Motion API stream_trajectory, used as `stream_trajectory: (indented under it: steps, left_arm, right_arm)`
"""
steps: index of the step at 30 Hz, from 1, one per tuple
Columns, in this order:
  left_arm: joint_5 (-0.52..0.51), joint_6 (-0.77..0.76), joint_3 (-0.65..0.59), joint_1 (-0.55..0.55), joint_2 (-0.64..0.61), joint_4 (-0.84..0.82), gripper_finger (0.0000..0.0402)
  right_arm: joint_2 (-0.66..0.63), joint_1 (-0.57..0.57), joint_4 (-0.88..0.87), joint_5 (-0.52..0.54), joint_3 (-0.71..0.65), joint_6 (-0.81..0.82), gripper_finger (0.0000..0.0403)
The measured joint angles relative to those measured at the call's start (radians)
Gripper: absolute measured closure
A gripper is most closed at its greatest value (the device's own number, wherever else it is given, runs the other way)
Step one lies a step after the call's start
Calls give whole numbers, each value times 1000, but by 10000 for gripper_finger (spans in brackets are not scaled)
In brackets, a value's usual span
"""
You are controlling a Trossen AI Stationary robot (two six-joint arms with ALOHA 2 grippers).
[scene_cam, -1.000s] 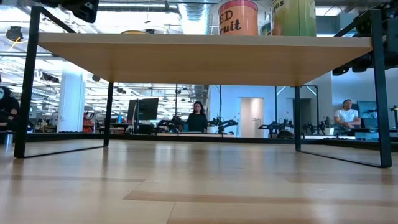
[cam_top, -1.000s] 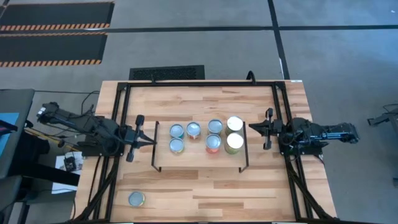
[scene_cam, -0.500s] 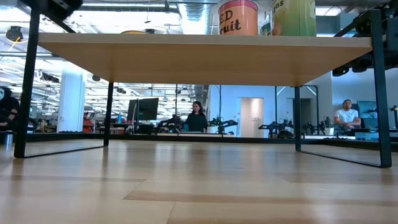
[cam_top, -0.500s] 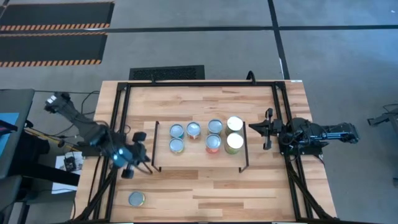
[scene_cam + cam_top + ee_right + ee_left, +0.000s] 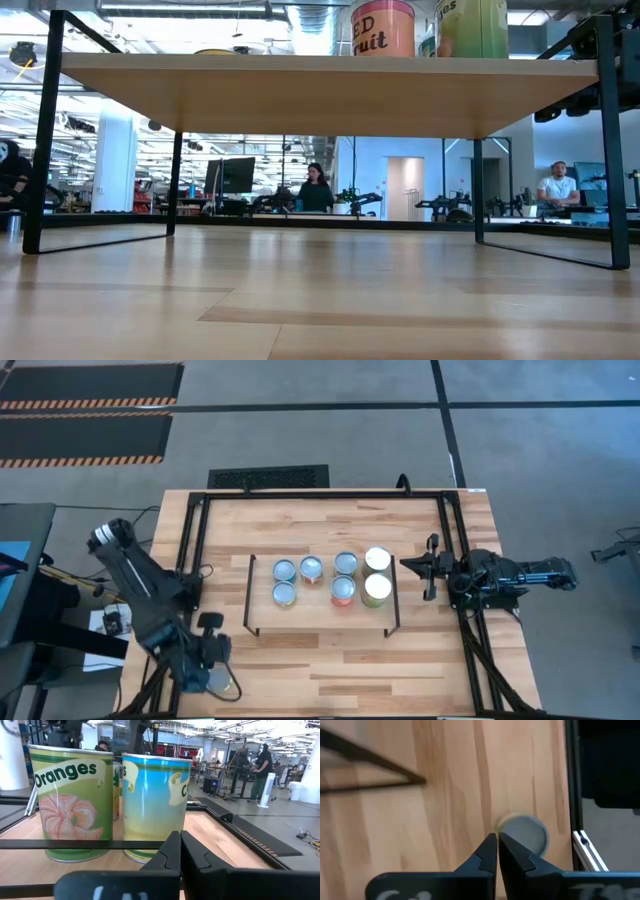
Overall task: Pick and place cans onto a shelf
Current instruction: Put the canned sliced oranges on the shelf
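Note:
Seven cans stand upright on the shelf (image 5: 320, 622) at the table's middle, among them a blue-topped one (image 5: 285, 571), an orange one (image 5: 343, 590) and a white-topped one (image 5: 377, 589). One more can (image 5: 524, 834) with a silver top stands on its base on the table near the near left corner. My left gripper (image 5: 497, 839) is shut and points down above it, at its edge, so the can is partly hidden in the high view. My right gripper (image 5: 420, 567) is shut and level at the shelf's right end, facing the "Oranges" can (image 5: 70, 802) and a blue can (image 5: 155, 805).
Black frame rails (image 5: 200, 540) run along the table's left, far and right sides, and one rail (image 5: 572, 795) lies close to the loose can. Bare wood (image 5: 380, 670) spans the near side. From the low view, people sit in the room (image 5: 318, 190) beyond the shelf's legs.
My left gripper has swung from the shelf's left end toward the table's near left corner. It has tipped from level to pointing down and now hangs over the loose can. It has stayed shut. The cans have not moved.

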Motion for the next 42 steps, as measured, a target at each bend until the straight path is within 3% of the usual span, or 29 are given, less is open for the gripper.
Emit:
stream_trajectory:
  steps: [12,23,28,31,35,39,42]
  left_arm:
    - [17,-309,0,-121,218,200,387]
    - [43,-387,-2,-173,347,224,287]
    - [28,-387,-4,-173,370,206,267]
    - [26,-390,-4,-172,387,201,277]
    - [34,-344,-1,-173,399,208,321]
    - [57,-194,40,-173,389,203,384]
    - [66,-65,109,-158,352,232,395]
  right_arm:
    - [0,0,1,24,0,-16,389]
    - [0,0,2,27,-1,-27,389]
    - [0,0,2,28,-1,-27,388]
    - [0,0,3,30,-1,-27,389]
    - [0,0,3,30,-1,-26,390]
    - [0,0,3,29,-1,-18,390]
    - [0,0,3,29,-1,-1,390]
